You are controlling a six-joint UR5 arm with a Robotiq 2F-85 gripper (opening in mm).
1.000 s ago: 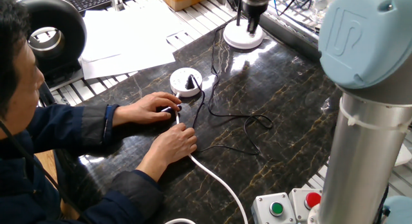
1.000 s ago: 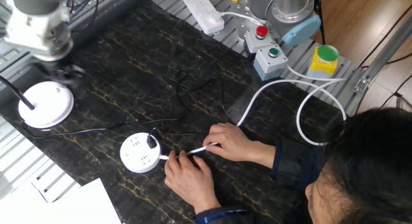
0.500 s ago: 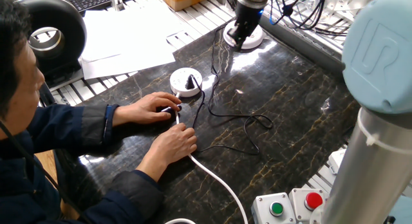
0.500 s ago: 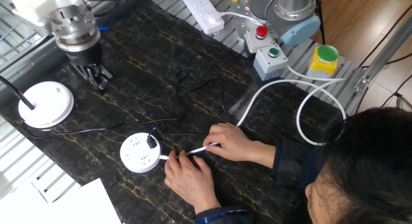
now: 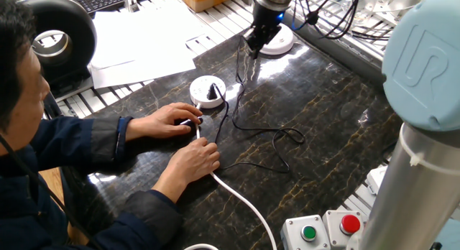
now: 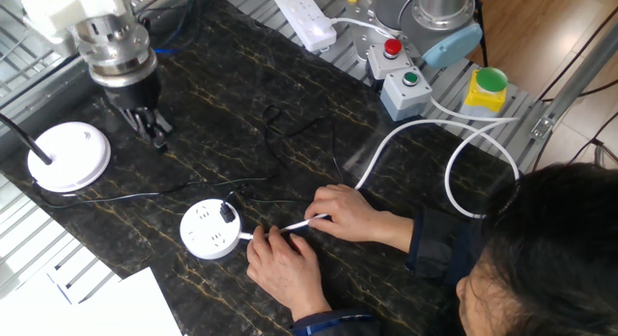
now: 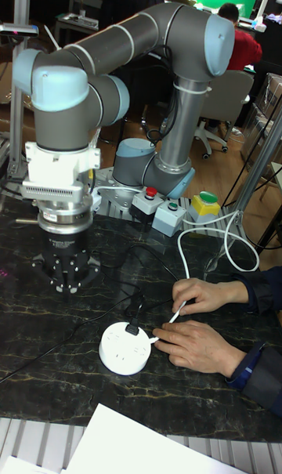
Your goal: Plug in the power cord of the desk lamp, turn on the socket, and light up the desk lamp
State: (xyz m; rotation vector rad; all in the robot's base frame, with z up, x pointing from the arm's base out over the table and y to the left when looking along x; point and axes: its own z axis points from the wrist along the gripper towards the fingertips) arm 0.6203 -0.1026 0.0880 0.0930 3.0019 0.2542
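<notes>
The round white socket (image 6: 205, 236) lies on the dark marble table, and a small black plug (image 6: 227, 213) stands in its top. The thin black power cord (image 5: 267, 141) runs from there in loops across the table and back to the desk lamp's white disc base (image 6: 68, 154). My gripper (image 6: 154, 133) hangs low over the table just beside the lamp base, between it and the socket, with its fingers together and nothing in them. A person's two hands (image 5: 180, 139) hold the thick white cable (image 5: 241, 201) right next to the socket (image 5: 206, 87). In the tall view my gripper (image 7: 69, 284) is to the upper left of the socket (image 7: 125, 350).
A rectangular white power strip (image 6: 304, 15) lies at the table's far edge. Button boxes (image 6: 404, 88) and a yellow box with a green button (image 6: 486, 88) stand by the arm's base. Sheets of paper (image 5: 140, 38) lie beyond the mat, and the person leans in close.
My gripper has left its place above the lamp base and moved up and toward the socket. The person's hands, the plug and the cord have stayed where they were.
</notes>
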